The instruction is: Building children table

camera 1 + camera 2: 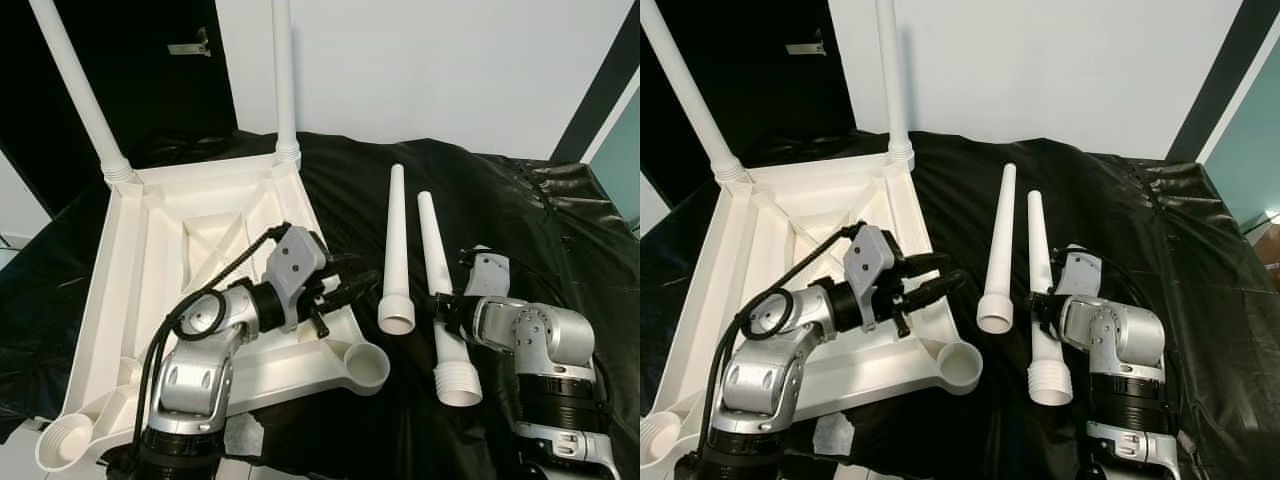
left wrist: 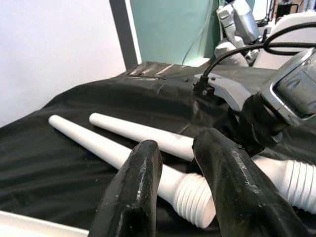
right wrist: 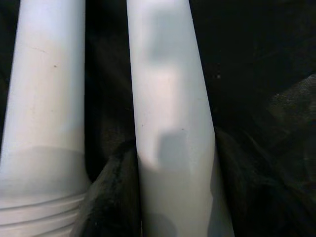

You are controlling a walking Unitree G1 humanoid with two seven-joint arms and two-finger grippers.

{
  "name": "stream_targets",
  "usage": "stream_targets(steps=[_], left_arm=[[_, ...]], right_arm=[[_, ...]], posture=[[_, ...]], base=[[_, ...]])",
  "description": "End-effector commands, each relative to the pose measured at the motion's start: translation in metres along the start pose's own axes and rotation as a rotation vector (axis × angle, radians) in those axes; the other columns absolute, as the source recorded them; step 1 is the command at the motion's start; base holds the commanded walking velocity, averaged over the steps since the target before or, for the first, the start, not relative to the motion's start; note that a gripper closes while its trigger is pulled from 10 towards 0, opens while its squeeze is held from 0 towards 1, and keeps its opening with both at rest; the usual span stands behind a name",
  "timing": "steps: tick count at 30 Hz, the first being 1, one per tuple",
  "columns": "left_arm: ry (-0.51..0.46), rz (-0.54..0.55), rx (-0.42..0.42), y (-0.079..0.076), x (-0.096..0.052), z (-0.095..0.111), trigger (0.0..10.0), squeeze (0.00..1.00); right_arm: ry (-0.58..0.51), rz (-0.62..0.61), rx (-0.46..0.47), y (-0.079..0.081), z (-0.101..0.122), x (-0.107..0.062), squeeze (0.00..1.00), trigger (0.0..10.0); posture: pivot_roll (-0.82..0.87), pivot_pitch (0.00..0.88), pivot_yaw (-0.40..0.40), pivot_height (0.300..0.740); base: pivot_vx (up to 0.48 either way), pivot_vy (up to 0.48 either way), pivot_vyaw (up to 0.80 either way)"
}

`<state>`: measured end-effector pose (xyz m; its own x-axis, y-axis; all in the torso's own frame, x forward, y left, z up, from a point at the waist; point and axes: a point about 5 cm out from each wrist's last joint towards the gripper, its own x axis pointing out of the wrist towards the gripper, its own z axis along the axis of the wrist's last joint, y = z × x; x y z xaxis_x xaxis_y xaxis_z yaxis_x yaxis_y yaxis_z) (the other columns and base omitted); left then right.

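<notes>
The upside-down children's table (image 1: 200, 240) is lying on the black sheet (image 1: 560, 230) with two legs (image 1: 285, 80) already standing in its far corners. Two loose legs (image 1: 395, 250) are lying just beside it. The right gripper (image 1: 447, 305) is closing around the farther one (image 3: 173, 123); the left gripper (image 1: 355, 285), part open and empty, is hovering over the near empty socket (image 1: 365, 365).

A black sheet (image 1: 500, 210) carries the upturned tabletop (image 1: 150, 260) and 2 loose legs (image 1: 396, 250).
</notes>
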<state>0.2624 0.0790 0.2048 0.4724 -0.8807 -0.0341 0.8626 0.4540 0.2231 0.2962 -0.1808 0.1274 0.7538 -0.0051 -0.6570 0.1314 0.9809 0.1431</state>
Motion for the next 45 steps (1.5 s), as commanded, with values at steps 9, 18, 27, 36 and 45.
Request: stream_targets(steps=[9,18,27,36,45], left_arm=[[0.071,0.278,-0.054,0.022,0.003,-0.01,10.0,0.0],[0.101,0.281,-0.089,0.048,0.026,-0.002,10.0,0.0],[0.091,0.386,-0.116,0.07,0.033,0.0,10.0,0.0],[0.05,0.458,-0.118,0.084,0.024,0.0,10.0,0.0],[-0.071,0.556,-0.235,0.093,0.018,0.0,10.0,0.0]], right_arm=[[-0.135,-0.002,0.011,0.001,0.025,-0.009,0.0,10.0],[-0.243,0.118,0.024,0.022,0.046,-0.015,0.0,10.0],[-0.393,0.263,0.023,0.045,0.059,-0.025,0.0,10.0],[-0.545,0.375,-0.092,0.062,0.075,-0.037,0.0,10.0],[-0.675,0.425,-0.189,0.072,0.087,-0.038,0.0,10.0]], posture=[[-0.04,0.0,-0.03,0.74],[-0.06,0.0,0.018,0.74],[-0.05,0.0,0.013,0.74],[-0.04,0.0,-0.011,0.74],[-0.02,0.0,-0.012,0.74]], base=[[0.0,0.0,0.0],[0.0,0.0,0.0],[0.0,0.0,0.0],[0.0,0.0,0.0],[0.0,0.0,0.0]])
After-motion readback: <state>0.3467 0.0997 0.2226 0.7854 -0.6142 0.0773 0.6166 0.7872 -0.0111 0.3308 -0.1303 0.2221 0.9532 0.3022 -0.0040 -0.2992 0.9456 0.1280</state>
